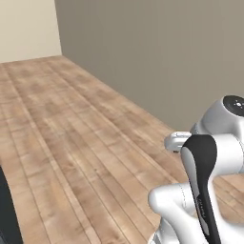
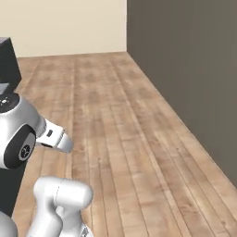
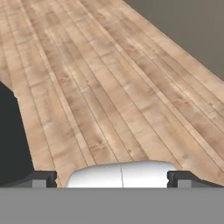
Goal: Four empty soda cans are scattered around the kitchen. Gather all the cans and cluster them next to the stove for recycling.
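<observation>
Wooden plank floor [image 3: 131, 87] is seen beneath the fingers [image 3: 111, 178], which are spread wide and grasp nothing, a grey wall [image 1: 167, 47] bordering it and a dark unit [image 2: 7, 60] standing alongside.

No legible text anywhere.

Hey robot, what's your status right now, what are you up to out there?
Hand open, holding nothing. Wooden floor ahead, grey wall to the right. Dark cabinet at left.
</observation>
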